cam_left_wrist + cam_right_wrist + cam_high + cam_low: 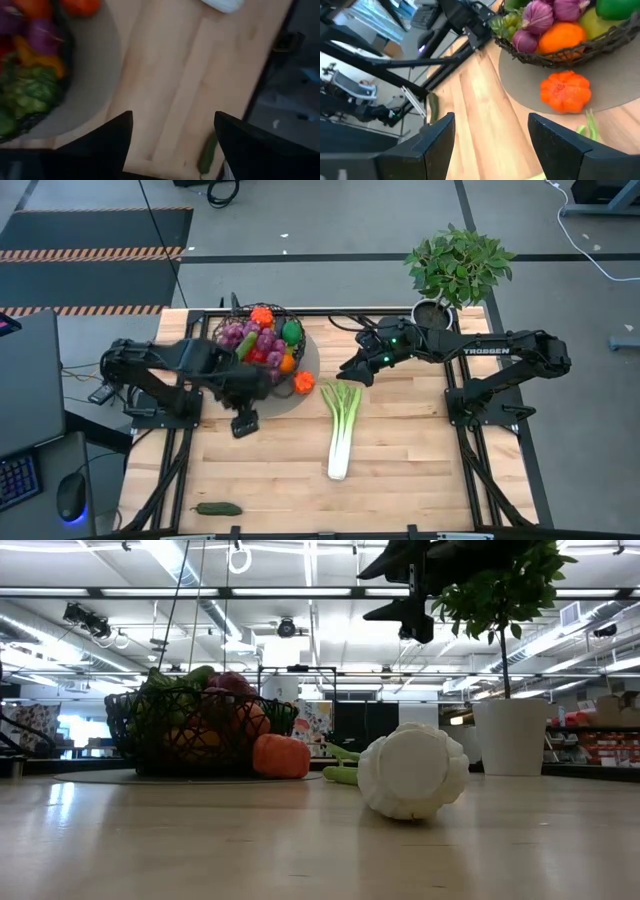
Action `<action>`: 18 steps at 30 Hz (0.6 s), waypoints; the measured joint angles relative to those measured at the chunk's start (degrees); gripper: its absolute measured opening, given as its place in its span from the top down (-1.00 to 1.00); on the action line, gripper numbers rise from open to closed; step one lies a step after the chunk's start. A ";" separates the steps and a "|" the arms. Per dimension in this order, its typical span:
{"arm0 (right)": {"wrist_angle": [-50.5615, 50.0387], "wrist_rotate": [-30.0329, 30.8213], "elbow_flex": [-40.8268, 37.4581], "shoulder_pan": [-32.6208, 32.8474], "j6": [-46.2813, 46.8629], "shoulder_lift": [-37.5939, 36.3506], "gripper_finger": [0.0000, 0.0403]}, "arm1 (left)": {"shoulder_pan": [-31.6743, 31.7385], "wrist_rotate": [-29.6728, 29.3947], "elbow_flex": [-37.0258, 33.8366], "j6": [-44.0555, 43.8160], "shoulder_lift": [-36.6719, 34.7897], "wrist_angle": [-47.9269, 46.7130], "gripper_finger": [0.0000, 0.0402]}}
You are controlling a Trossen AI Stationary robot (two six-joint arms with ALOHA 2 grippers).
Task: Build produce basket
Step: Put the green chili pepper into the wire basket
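Note:
The dark wire basket (260, 340) stands on a round grey mat (300, 360) at the far left and holds grapes, an orange, peppers and other produce. It also shows in the low view (195, 730). An orange pumpkin-like piece (304, 382) lies on the mat beside the basket. The long white-green leek (342, 430) lies on the table's middle. A small green cucumber (218, 508) lies near the front edge. My left gripper (243, 420) is open and empty, just near of the basket. My right gripper (352, 368) is open and empty, above the leek's leafy end.
A potted leafy plant (455, 270) in a white pot (510, 735) stands at the far right corner. Bare wood (420, 470) lies right of the leek and at the near left (260, 470).

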 joint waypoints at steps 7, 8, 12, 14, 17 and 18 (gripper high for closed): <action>0.38 0.24 0.00 0.00 -0.97 0.00 -0.26 | -11.47 1.47 -12.31 -13.80 -7.05 -0.16 -0.43; 0.38 0.24 0.00 0.00 -0.96 0.00 -0.26 | -13.05 2.18 -14.51 -16.70 -8.06 -0.12 -0.43; 0.34 0.23 0.00 0.00 -0.95 0.00 -0.26 | -19.86 3.90 -20.09 -22.37 -10.00 3.89 -0.43; 0.19 0.20 0.00 0.00 -0.95 0.00 -0.26 | -23.50 3.86 -21.75 -21.70 -10.02 5.80 -0.43; 0.04 1.11 0.00 0.00 -0.19 0.00 -0.26 | -28.27 3.74 -24.45 -19.55 -9.87 7.35 -0.43; 0.17 2.01 0.00 0.00 0.70 0.00 -0.26 | -29.52 3.76 -25.63 -19.38 -9.76 7.44 -0.43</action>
